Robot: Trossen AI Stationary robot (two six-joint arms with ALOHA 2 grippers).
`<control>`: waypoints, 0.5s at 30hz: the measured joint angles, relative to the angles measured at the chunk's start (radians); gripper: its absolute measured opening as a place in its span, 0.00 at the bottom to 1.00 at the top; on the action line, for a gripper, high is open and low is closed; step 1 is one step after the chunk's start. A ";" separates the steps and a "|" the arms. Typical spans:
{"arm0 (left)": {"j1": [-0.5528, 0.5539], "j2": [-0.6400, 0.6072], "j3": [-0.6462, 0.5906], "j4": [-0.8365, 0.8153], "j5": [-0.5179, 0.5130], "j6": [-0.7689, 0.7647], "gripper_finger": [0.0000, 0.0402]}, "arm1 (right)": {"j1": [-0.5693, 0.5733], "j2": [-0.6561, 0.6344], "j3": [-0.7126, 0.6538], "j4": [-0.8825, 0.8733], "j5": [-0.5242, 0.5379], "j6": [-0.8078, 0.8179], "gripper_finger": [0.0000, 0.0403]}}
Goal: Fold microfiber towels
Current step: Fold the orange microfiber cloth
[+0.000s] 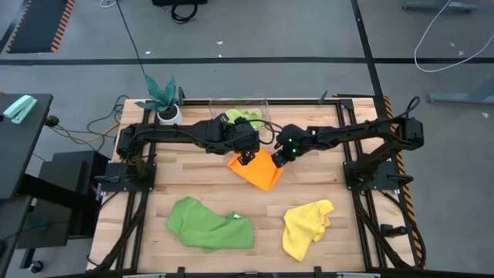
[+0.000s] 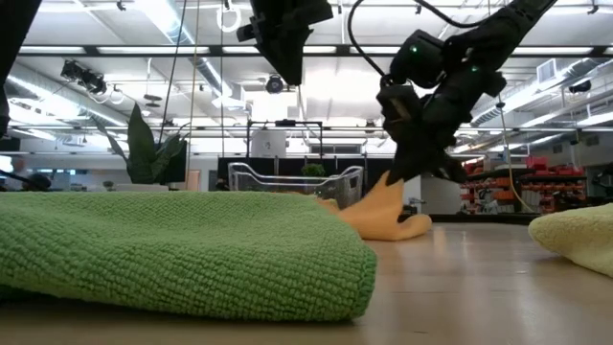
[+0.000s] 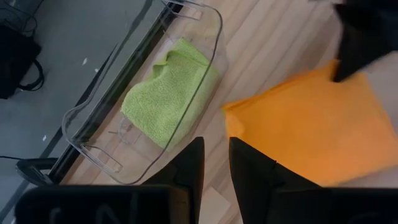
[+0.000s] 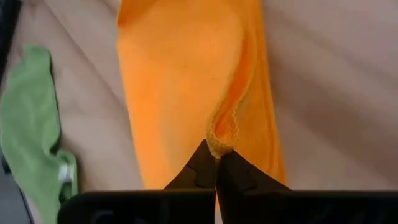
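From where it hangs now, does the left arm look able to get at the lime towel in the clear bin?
Probably yes: the left gripper hangs free beside the clear bin, holding nothing. The bin is open-topped and nothing covers the lime towel.

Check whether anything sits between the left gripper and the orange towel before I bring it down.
Nothing visible blocks it. The left gripper hangs over the orange towel near its edge, fingers slightly apart, holding nothing. The right gripper is shut on the towel's hem at the opposite side. The clear bin lies off to one side.
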 joint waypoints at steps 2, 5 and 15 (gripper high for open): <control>0.005 0.000 0.000 0.000 0.000 0.000 0.19 | 0.026 0.001 0.000 -0.038 0.000 0.011 0.00; 0.009 0.000 0.000 -0.002 0.000 0.000 0.19 | 0.053 0.002 0.000 -0.066 0.002 0.018 0.00; 0.011 0.000 -0.001 -0.003 0.001 0.015 0.19 | 0.103 0.002 0.000 -0.146 -0.005 0.055 0.00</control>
